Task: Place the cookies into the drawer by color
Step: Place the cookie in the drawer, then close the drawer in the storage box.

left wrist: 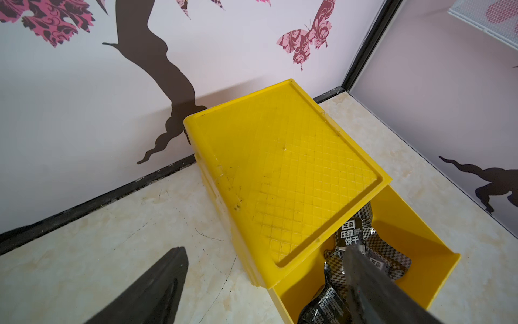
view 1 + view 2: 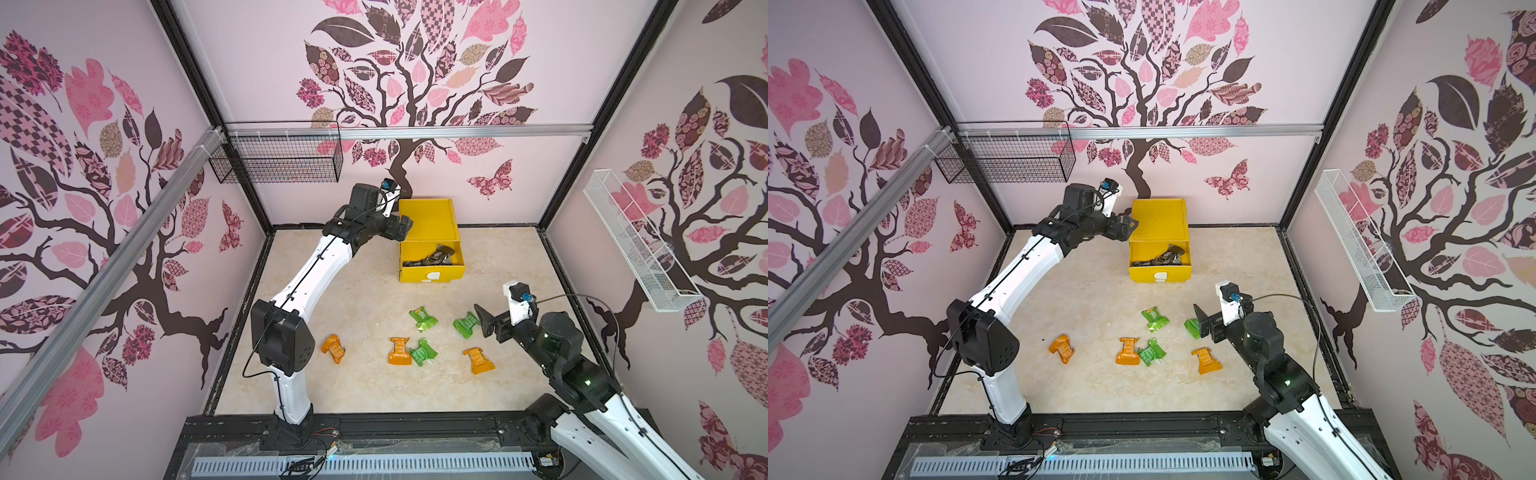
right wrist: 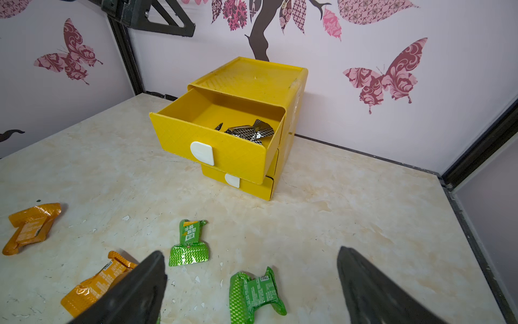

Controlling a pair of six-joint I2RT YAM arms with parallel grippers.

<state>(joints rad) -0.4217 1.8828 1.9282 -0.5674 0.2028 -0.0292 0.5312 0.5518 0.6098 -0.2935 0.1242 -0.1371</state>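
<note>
Overall, table: a pale marbled table [image 2: 353, 395] carried everything, and its middle lay bare between cabinet and loose packets.
Drawer: the yellow drawer cabinet [image 2: 430, 218] stood against the back wall with its top drawer [image 3: 224, 151] pulled out; what showed beneath looked shut.
Left gripper: the left gripper [image 1: 265, 249] hung by the cabinet's left front corner, jaws spread wide with nothing between them.
Right gripper: the right gripper [image 3: 249, 251] hovered over the near packets, jaws just as wide and empty, with one green packet just below.
Black cookies: the black cookies [image 2: 436, 257] lay heaped inside the open top drawer.
Orange cookies: three orange cookies [image 2: 333, 348] lay loose on the table, well apart from the cabinet.
Green cookies: three green cookies [image 2: 423, 319] lay among them, one of them touching an orange packet.
Risk, overhang: the open top drawer probably would shade any lower drawer, so a dropped packet could land with the black ones.
Risk, touching pair: wide jaws closing there might lift both colours at once.
Risk, cabinet: it looked light, so a tug on a pull tab [image 3: 202, 153] or a nudge from the left gripper could slide it.
Risk, foil: the shiny crinkled wrappers looked likely to slip from a shallow pinch.
Hidden, count: the black packets overlapped, so their number could not be told.
Hidden, drawers: only two tabs showed, and the lowest front was hard to make out.
Hidden, green packet: in both top views the right gripper covered part of it.
</note>
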